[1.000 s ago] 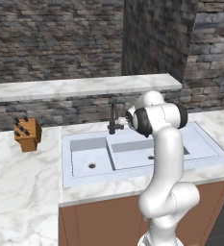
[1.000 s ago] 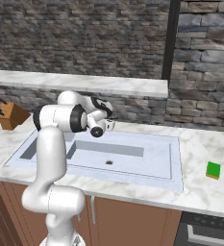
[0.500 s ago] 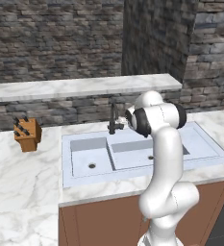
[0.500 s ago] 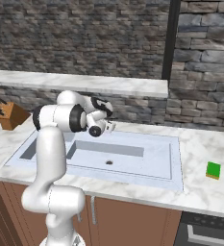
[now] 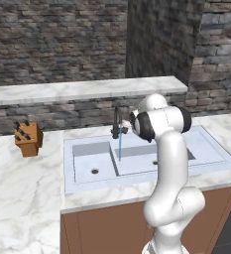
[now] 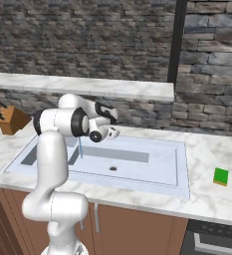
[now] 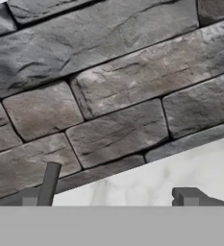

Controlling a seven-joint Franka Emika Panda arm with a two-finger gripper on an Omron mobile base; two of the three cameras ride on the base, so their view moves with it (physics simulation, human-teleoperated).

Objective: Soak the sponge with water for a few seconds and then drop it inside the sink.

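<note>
The sponge (image 6: 220,176), green on top with a yellow layer, lies flat on the marble counter to the right of the sink (image 6: 173,174), far from my hand. A thin light-blue stream of water (image 5: 120,146) falls from the dark faucet (image 5: 117,120) onto the sink (image 5: 137,174) near its divider; the water (image 6: 80,148) also shows beside my arm. My gripper (image 6: 112,131) hovers at the back of the sink by the faucet, pointing at the stone wall. My gripper (image 7: 116,193) is open, its fingertips (image 7: 48,184) wide apart with part of the dark faucet between them.
A wooden knife block (image 5: 28,139) stands on the counter left of the sink. A raised marble ledge (image 5: 82,90) and a stone wall (image 7: 113,91) run close behind the faucet. The counter (image 6: 207,194) continues right of the sink, around the sponge.
A blue stream now runs from the faucet where none showed before. My hand has turned slightly by the faucet. The sponge has not moved.
</note>
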